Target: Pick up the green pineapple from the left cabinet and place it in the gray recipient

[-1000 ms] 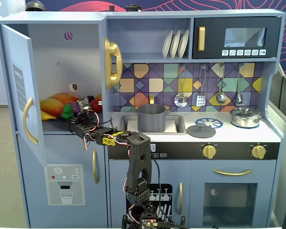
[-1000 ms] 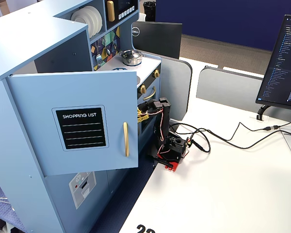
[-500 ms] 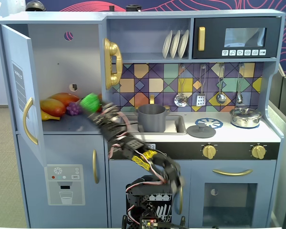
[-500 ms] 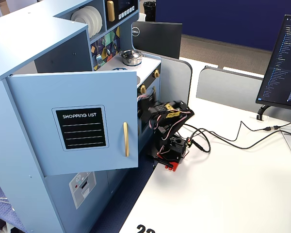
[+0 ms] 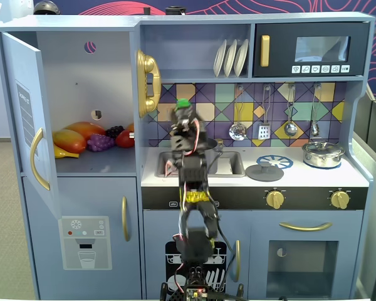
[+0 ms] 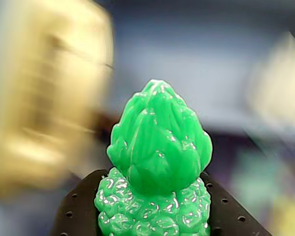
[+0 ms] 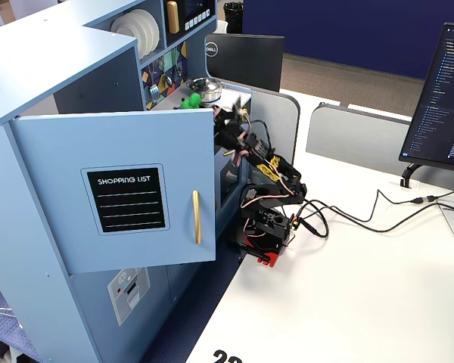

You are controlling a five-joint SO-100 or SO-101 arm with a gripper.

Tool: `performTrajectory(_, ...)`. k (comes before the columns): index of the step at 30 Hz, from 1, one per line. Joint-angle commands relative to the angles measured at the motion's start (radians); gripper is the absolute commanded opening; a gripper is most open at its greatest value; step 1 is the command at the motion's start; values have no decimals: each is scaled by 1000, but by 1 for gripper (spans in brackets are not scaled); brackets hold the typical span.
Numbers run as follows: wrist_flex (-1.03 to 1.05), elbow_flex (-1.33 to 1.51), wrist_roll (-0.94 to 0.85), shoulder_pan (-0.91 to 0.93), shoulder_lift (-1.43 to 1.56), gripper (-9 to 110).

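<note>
Landmark: the left cabinet (image 5: 81, 100), door swung wide open in a fixed view.

Inside it, on the shelf, a heap of toy fruit: a yellow-orange mango (image 5: 70, 140) at the left, a purple grape bunch (image 5: 100, 142) at the middle, a red fruit (image 5: 125, 138) at the right edge. In the side-on fixed view the cabinet door (image 7: 113, 189) carries a black "SHOPPING LIST" panel (image 7: 127, 199) and a gold handle (image 7: 196, 217).

Right of the cabinet, just past the gold telephone (image 5: 147, 83) on its outer wall, the arm (image 5: 191, 182) stands raised over the sink (image 5: 203, 164). Gripper (image 5: 183, 111) clamped on the green pineapple (image 5: 183, 102): wrist view shows the bumpy body seated between the two black fingers (image 6: 78, 211), leafy top (image 6: 160, 135) upright and clear of them. Pineapple is outside the cabinet, held in the air above the counter (image 5: 313, 177). Background in the wrist view is blurred.

The gray recipient is largely hidden behind the arm; only a dark rim (image 5: 211, 144) shows to the gripper's right.

Further right of the cabinet: a gray lid (image 5: 264, 172) on the counter, then a shiny silver lidded pot (image 5: 323, 153).
</note>
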Motion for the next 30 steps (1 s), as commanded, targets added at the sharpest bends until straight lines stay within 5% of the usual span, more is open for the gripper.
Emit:
performTrajectory(1, 60, -143, 20, 100, -184, 0)
performTrajectory(11, -64, -215, -5, 100, -494, 4)
performTrajectory(20, -66, -284, 132, 114, -511, 34)
performTrajectory(30, 190, -290, 124, 114, -293, 31)
